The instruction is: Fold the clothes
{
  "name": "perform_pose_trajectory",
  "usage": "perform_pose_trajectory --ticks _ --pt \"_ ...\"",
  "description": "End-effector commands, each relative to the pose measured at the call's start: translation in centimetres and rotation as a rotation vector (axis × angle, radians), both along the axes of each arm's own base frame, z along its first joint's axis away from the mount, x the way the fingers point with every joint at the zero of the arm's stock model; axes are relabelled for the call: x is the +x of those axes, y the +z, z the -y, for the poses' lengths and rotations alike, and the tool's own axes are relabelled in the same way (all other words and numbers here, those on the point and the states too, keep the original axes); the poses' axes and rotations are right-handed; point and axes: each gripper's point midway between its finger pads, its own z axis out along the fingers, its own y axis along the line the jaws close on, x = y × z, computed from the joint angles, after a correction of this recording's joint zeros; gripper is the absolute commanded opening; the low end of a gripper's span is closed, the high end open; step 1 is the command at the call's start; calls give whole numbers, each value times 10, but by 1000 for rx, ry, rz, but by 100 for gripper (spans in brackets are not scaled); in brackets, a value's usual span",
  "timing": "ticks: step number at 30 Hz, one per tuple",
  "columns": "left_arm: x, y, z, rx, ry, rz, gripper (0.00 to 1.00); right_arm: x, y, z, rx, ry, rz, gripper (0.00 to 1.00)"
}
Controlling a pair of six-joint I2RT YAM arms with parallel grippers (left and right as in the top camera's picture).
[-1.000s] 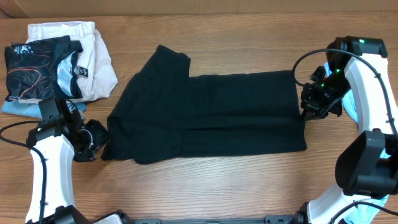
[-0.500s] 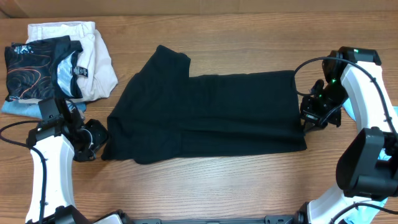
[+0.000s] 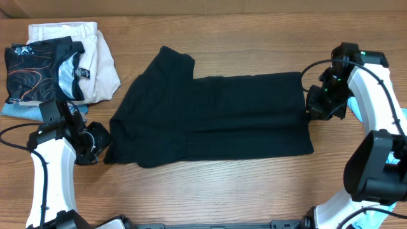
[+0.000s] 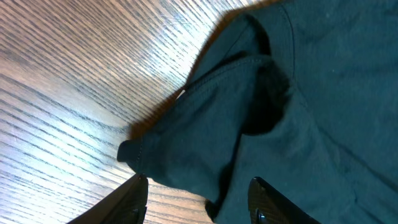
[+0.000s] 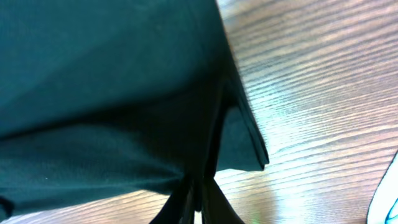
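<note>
A black shirt (image 3: 216, 117) lies spread and partly folded across the middle of the table. My right gripper (image 3: 311, 112) is shut on the shirt's right edge; in the right wrist view the fingers (image 5: 199, 196) pinch the dark cloth (image 5: 112, 93), which bunches into them. My left gripper (image 3: 100, 145) is open by the shirt's lower left corner. In the left wrist view its fingers (image 4: 198, 190) straddle the folded sleeve edge (image 4: 205, 137) on the wood without touching it.
A stack of folded clothes sits at the back left: a white garment (image 3: 95, 57), a dark patterned one (image 3: 35, 70) and light blue cloth (image 3: 19, 109) beneath. A light blue item (image 3: 359, 105) lies behind my right arm at the right edge.
My right gripper came down a little at the shirt's right edge. The left arm has not moved.
</note>
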Motion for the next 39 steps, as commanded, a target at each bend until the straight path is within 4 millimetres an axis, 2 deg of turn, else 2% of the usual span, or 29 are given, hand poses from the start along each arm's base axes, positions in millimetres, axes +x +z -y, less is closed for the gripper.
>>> perform_pose_trajectory --ticks 1,4,6,11,20,26,34,39 --pt "5 9 -2 4 -11 36 55 -13 -7 7 -45 -5 -27 9" --pt "5 9 -3 5 -11 36 55 -27 -23 5 -39 -3 -72 11" --pt "5 9 -3 5 -11 36 55 -34 -33 5 -44 -2 -89 22" --pt "5 9 -2 4 -11 35 55 -42 -45 7 -61 -9 -111 30" --pt "6 10 0 -9 -23 43 56 -28 -37 6 -55 -8 -62 29" --pt "8 14 18 -90 -92 75 58 -19 -38 1 -49 5 -27 29" --pt "-13 6 28 -120 -119 -6 61 -15 -39 0 -51 8 -12 29" --pt "-24 -10 48 -139 -184 -50 60 -19 -38 0 -49 9 -29 29"
